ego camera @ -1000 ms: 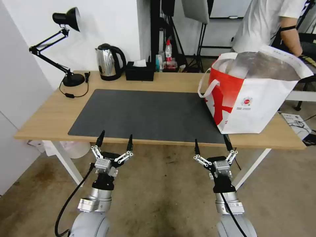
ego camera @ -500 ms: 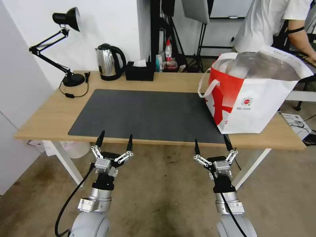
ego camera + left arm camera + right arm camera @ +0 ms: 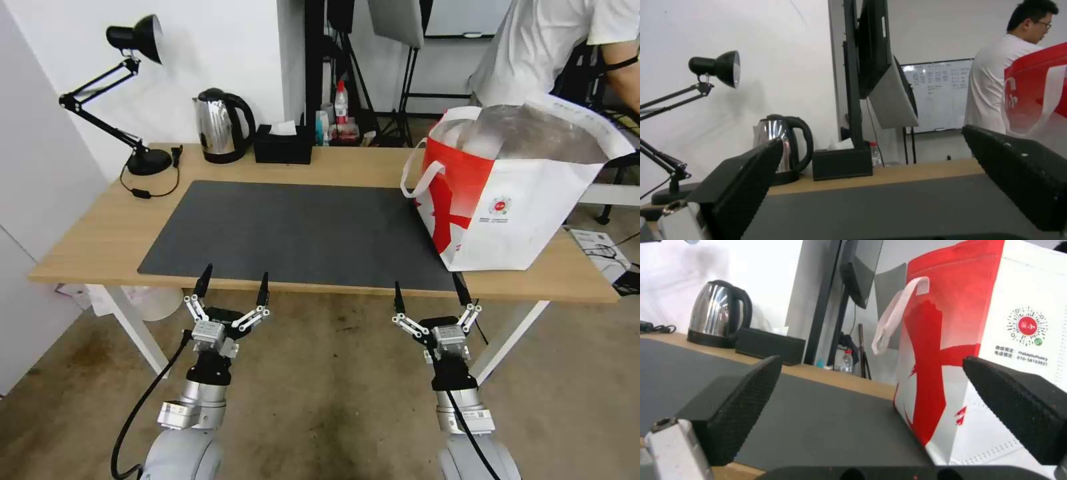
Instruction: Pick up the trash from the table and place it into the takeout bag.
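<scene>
This looks like an office or a test room. A long wood table (image 3: pixel 100 233) stands on a bare grey floor (image 3: pixel 333 400) by a white wall. At the upper left sits a black desk lamp (image 3: pixel 137 40). A whiteboard (image 3: pixel 938 95) hangs behind, beside tall black stands (image 3: pixel 347 67).

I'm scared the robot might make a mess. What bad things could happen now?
The big white-and-red takeout bag stands near the right end of the light-wood table, so a bump might push it off. Its white strap handle dangles loose at the side and could snag the open right gripper. The steel kettle and black desk lamp at the back could get knocked if the open left gripper reaches far.
</scene>
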Motion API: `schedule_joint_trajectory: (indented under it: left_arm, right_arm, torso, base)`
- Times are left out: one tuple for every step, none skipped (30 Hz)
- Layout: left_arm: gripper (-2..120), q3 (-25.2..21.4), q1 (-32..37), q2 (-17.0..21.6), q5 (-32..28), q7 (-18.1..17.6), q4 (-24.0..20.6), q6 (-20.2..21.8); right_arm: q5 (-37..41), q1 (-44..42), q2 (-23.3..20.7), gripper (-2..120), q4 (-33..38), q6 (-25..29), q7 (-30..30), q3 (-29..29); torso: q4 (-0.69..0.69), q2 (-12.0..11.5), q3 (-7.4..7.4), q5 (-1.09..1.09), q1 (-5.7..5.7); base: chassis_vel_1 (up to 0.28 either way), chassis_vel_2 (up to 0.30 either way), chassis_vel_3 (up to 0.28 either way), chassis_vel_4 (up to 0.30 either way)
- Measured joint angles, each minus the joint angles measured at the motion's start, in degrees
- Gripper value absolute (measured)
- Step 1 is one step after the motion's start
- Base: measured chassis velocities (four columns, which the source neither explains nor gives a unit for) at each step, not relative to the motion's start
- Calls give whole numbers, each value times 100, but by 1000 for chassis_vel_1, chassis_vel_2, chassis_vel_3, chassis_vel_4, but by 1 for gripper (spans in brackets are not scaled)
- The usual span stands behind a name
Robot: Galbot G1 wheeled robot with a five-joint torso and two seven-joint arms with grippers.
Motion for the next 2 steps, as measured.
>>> schedule_joint_trajectory:
  left_arm:
    - [100, 0, 0, 0, 0, 0, 0, 0]
    - [100, 0, 0, 0, 0, 0, 0, 0]
  right_arm:
    - [0, 0, 0, 100, 0, 0, 0, 0]
    - [0, 0, 0, 100, 0, 0, 0, 0]
  torso:
    - [0, 0, 0, 0, 0]
    - [0, 0, 0, 0, 0]
  base:
    - [0, 0, 0, 0]
    - [0, 0, 0, 0]
